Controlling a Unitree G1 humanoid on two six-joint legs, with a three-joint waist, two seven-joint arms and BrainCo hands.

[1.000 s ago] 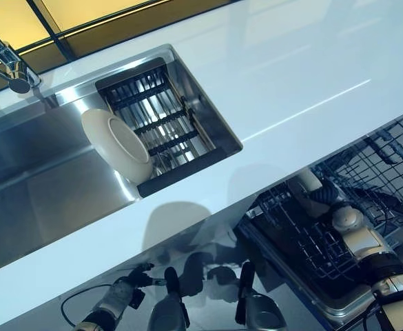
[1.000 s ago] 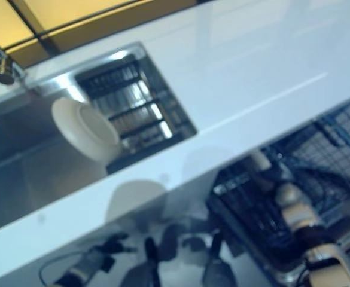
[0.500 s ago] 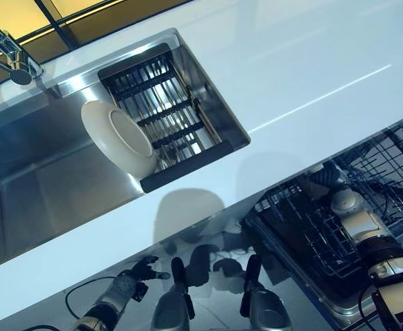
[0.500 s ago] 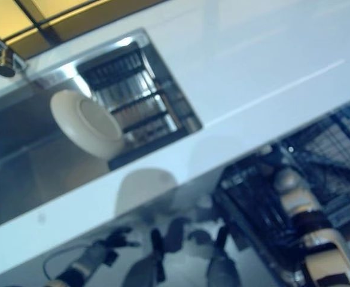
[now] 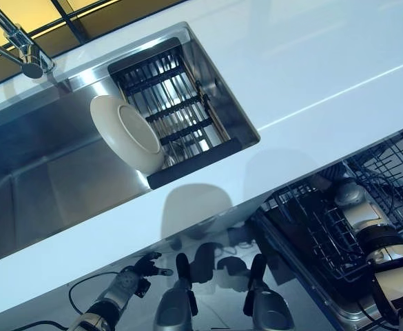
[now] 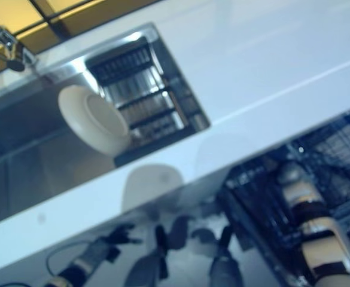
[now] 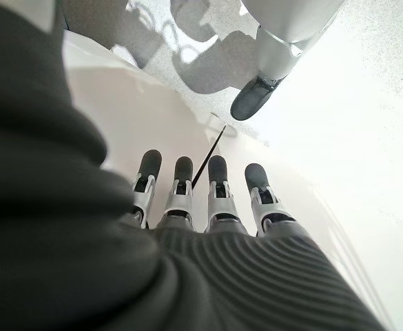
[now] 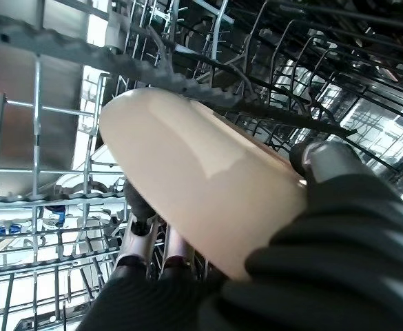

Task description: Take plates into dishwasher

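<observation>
A cream plate (image 8: 201, 179) is gripped in the right hand (image 8: 146, 227), low at right inside the dishwasher rack (image 5: 311, 227), edge toward the tines. A second plate (image 5: 127, 134) leans in the sink (image 5: 43, 172), far left. Left hand (image 5: 133, 276) hangs relaxed, nearer that one.

A white counter (image 5: 304, 62) surrounds a steel sink (image 5: 36, 179). A faucet (image 5: 18, 45) stands at what seems its far edge.
</observation>
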